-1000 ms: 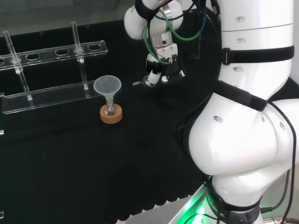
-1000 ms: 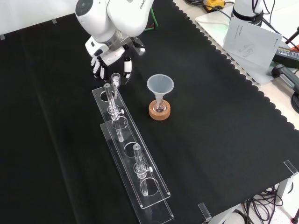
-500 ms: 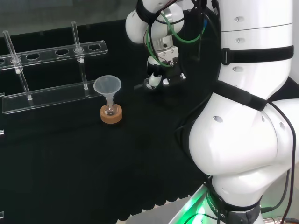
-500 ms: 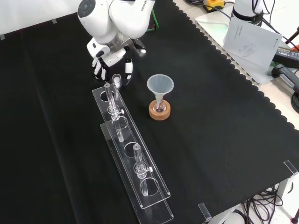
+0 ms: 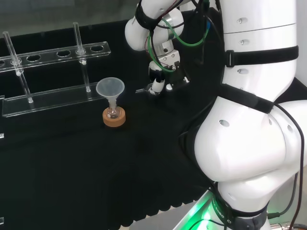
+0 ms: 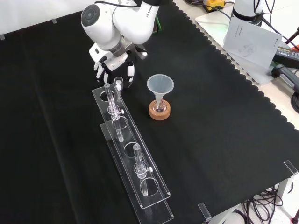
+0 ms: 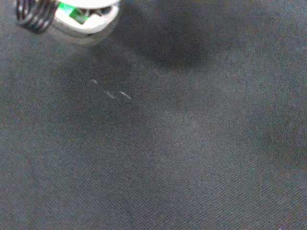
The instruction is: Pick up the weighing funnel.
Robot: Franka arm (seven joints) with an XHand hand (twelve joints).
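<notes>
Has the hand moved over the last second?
Yes. In the front view the hand has shifted lower, closer to the clear tube rack.

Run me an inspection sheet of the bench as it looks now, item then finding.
Surface: black cloth, flat, no spills seen.
Job's things: weighing funnel, a small clear piece under the robot hand, at the rack's far end in the front view; cannot tell if it is gripped.
Clutter: funnel upright, stem in a small flask on a cork ring; clear rack holding glass tubes.
Grippers: robot hand low over the cloth; open or shut cannot be told.
Cables: green cable looped at the wrist.
Surroundings: paper sheet beyond the cloth's edge.
</notes>
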